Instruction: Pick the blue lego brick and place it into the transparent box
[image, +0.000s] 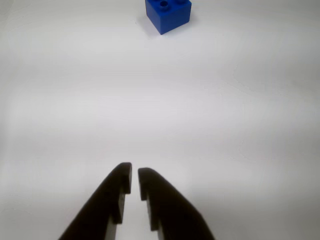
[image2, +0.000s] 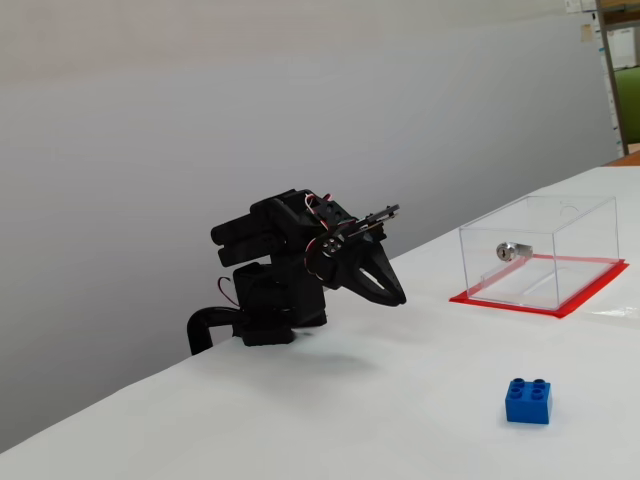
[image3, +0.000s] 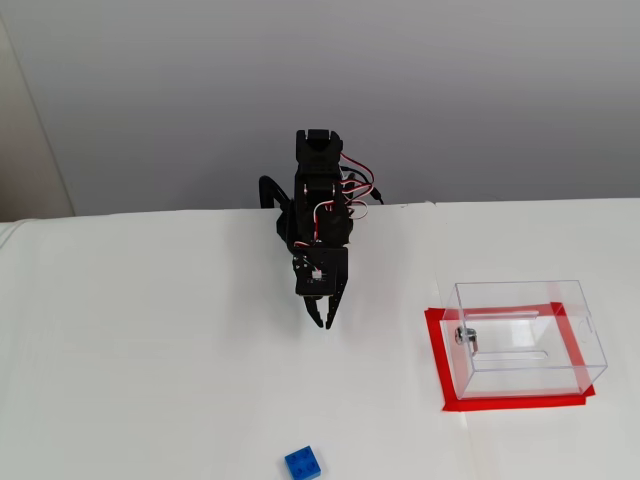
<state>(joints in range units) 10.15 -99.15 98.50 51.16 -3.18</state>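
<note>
Tool pokes in from the bottom edge of the wrist view, two dark fingers with just a thin sliver of gap between the tips, so it's basically clenched on nothing. Blue lego brick sits at the top edge of that view, a bit right of center, well apart from the tool, studs up on the white table.

In a fixed view the folded-up black arm sits left of center with the tool pointing down-right, the transparent box on its red base at the right, and the brick at lower right, near the box but not touching it.

In the other fixed view, the brick is at the bottom edge and the box at right.
</note>
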